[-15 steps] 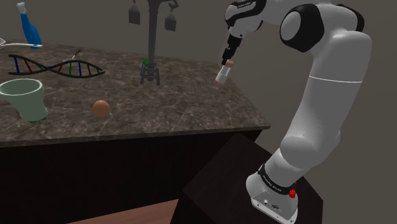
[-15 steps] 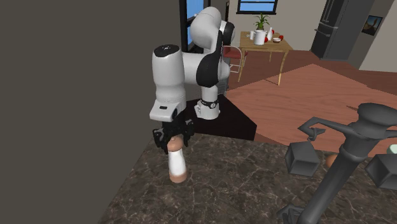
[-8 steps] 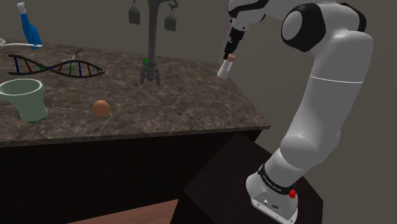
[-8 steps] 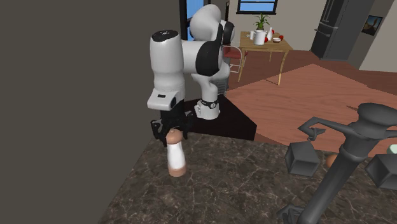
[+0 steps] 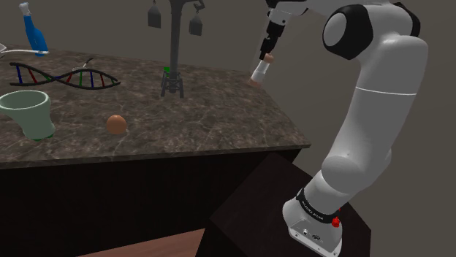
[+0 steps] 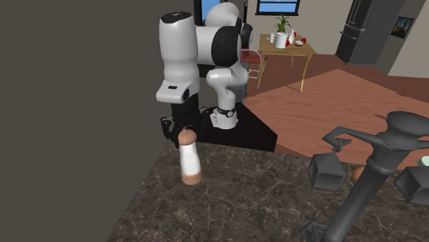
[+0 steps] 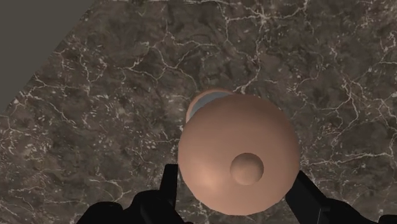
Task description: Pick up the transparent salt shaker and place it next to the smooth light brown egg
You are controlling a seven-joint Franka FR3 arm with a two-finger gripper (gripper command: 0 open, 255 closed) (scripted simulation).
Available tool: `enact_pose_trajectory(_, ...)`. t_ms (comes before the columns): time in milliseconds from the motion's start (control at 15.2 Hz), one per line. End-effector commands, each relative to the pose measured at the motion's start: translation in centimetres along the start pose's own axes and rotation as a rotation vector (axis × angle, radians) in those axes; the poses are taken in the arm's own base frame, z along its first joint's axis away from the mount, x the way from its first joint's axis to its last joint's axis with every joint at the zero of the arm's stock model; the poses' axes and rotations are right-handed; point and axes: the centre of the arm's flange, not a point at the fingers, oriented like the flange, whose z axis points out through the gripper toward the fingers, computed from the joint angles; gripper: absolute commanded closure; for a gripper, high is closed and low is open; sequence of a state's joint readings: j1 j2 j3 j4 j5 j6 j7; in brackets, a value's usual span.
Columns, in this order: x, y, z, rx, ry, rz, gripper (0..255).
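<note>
The gripper (image 6: 184, 132) grips the salt shaker (image 6: 189, 162) by its domed, pinkish-brown cap; the shaker's pale body ends in a matching brown base. It hangs slightly tilted over a corner of the dark marbled counter (image 5: 219, 124), well apart from the egg (image 5: 115, 123).

counter (image 5: 212, 128): dark veined stone, polished look. salt shaker (image 6: 189, 162): whitish body, smooth matt tan cap and base. egg (image 5: 115, 123): smooth, matt brown. arm (image 5: 380, 124): glossy white shell.
</note>
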State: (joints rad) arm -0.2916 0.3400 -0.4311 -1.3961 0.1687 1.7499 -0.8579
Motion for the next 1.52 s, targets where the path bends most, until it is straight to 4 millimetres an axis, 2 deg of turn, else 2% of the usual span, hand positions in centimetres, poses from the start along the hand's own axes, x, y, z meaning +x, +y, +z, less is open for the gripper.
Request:
enact_pose_trajectory(0,-0.1,0.0,-1.0,0.000,0.000,0.000,255)
enact_pose_trajectory(1452,0.5,0.1,-12.4,0.000,0.000,0.000,255)
